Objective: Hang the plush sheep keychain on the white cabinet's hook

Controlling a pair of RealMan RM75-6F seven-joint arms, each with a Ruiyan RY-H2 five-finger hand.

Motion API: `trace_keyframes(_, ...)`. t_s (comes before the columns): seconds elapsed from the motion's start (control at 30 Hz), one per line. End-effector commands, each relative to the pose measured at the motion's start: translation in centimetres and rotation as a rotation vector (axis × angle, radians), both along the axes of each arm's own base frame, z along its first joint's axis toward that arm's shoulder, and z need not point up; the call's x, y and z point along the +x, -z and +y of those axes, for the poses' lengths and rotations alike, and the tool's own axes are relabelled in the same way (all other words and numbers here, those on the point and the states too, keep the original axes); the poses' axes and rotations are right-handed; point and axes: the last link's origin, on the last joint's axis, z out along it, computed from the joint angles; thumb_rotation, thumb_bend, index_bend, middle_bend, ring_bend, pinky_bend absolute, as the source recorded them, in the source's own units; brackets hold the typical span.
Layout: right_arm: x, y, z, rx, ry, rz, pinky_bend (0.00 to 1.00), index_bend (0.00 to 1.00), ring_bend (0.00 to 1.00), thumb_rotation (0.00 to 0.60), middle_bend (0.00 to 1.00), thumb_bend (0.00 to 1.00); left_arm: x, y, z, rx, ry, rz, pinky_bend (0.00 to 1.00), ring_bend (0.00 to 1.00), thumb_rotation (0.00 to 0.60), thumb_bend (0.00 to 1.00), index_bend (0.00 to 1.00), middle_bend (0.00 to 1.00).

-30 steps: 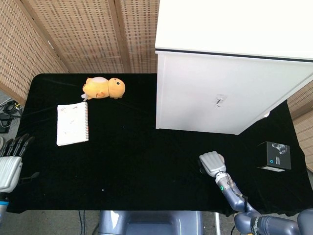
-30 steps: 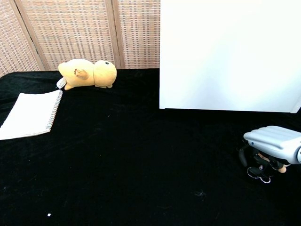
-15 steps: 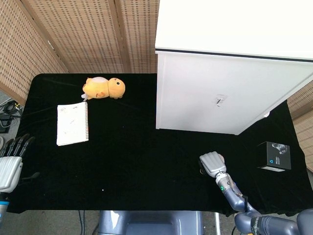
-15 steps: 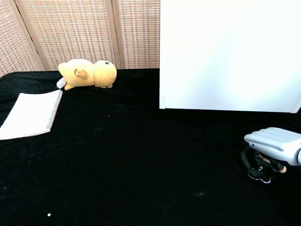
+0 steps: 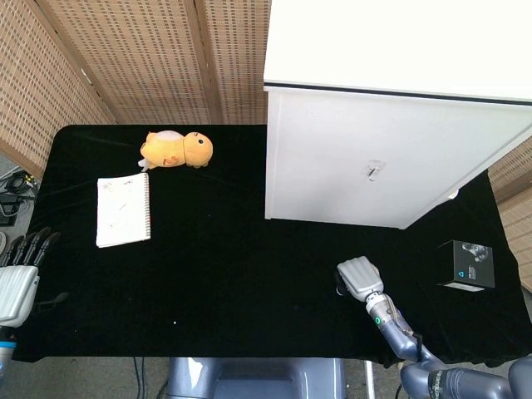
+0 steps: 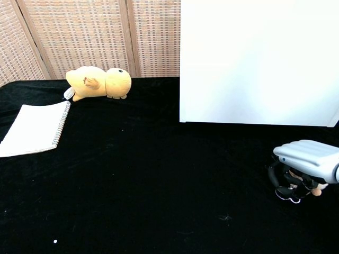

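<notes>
The white cabinet (image 5: 366, 158) stands at the back right, with a small hook (image 5: 373, 171) on its front face; the chest view shows only the cabinet's (image 6: 254, 63) plain side. My right hand (image 5: 359, 278) lies palm down on the black table in front of it. In the chest view its (image 6: 304, 159) dark fingers curl under around a small tan and white thing, the plush sheep keychain (image 6: 315, 191), which is mostly hidden. My left hand (image 5: 17, 278) hangs off the table's left front corner with straight fingers, holding nothing.
An orange plush toy (image 5: 176, 150) lies at the back left, also in the chest view (image 6: 98, 83). A spiral notebook (image 5: 123, 209) lies in front of it. A black box (image 5: 466, 265) sits right of my right hand.
My right hand dipped, then came up a little and shifted slightly left, its fingers curling in tighter beneath it. The left hand barely moved.
</notes>
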Motion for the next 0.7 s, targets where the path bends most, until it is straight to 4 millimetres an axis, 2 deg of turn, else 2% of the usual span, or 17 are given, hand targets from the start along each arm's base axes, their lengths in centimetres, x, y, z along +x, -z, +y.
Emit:
trace_keyframes(0.03, 0.6, -0.5, 0.0, -0.013, -0.015, -0.043, 1.00, 0.65, 0.89, 0.600, 0.92, 0.60, 0.0, 0.0, 0.0, -0.002, 0.000, -0.001, 0.00, 0.00, 0.600, 0.00, 0.00, 0.00)
trace_keyframes(0.33, 2.5, -3.0, 0.0, -0.094, -0.087, -0.176, 1.00, 0.68, 0.89, 0.600, 0.92, 0.61, 0.1, 0.0, 0.1, -0.003, 0.000, -0.008, 0.00, 0.00, 0.600, 0.00, 0.00, 0.00)
trace_keyframes(0.7, 4.6, -9.1, -0.5, -0.263, -0.215, -0.334, 1.00, 0.70, 0.89, 0.600, 0.92, 0.61, 0.0, -0.3, 0.0, 0.000, -0.004, -0.028, 0.00, 0.00, 0.600, 0.00, 0.00, 0.00)
